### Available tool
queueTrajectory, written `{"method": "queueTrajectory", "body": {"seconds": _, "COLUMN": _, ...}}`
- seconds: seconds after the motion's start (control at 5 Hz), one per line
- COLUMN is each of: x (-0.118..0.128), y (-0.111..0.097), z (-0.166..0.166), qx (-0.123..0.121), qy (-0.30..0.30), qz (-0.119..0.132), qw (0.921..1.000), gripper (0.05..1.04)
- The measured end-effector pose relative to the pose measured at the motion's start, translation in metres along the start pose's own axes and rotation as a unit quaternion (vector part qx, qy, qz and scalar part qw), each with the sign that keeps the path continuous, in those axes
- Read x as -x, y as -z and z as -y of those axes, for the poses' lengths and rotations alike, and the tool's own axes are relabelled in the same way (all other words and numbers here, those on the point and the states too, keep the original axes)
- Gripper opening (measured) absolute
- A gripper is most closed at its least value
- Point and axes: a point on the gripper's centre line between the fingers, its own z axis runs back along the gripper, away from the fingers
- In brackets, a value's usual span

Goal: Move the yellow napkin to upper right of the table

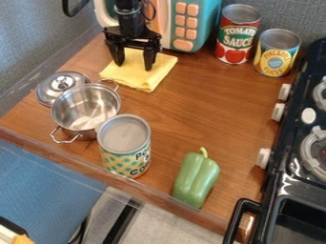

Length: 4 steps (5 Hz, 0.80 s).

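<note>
From where I stand, the yellow napkin (137,79) lies at the counter's (172,119) upper left, by the toy microwave (207,24); the gripper (134,66) hangs over it, jaws spread, clasping nothing; grasp and rightward carry both remain.

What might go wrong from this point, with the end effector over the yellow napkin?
The end effector has its fingers spread over a thin, nearly flat napkin, so closing might slide over the cloth and pinch nothing. The tomato sauce can and pineapple can stand at the upper right, so the napkin could bunch against them. The microwave is close behind, so the arm might bump it.
</note>
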Motion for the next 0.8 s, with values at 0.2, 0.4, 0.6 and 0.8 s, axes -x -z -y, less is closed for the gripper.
{"method": "queueTrajectory", "body": {"seconds": 0.2, "x": 0.0, "y": 0.003, "z": 0.003, "qx": 0.001, "qy": 0.009, "qz": -0.008, "qw": 0.9999, "gripper": 1.001}}
{"method": "queueTrajectory", "body": {"seconds": 0.4, "x": 0.003, "y": 0.003, "z": 0.021, "qx": 0.015, "qy": 0.018, "qz": -0.017, "qw": 0.9996, "gripper": 1.001}}
{"method": "queueTrajectory", "body": {"seconds": 0.6, "x": 0.009, "y": 0.003, "z": 0.053, "qx": 0.033, "qy": 0.026, "qz": -0.028, "qw": 0.9987, "gripper": 1.001}}
{"method": "queueTrajectory", "body": {"seconds": 0.8, "x": 0.012, "y": 0.002, "z": 0.092, "qx": 0.053, "qy": 0.035, "qz": -0.034, "qw": 0.9974, "gripper": 1.001}}
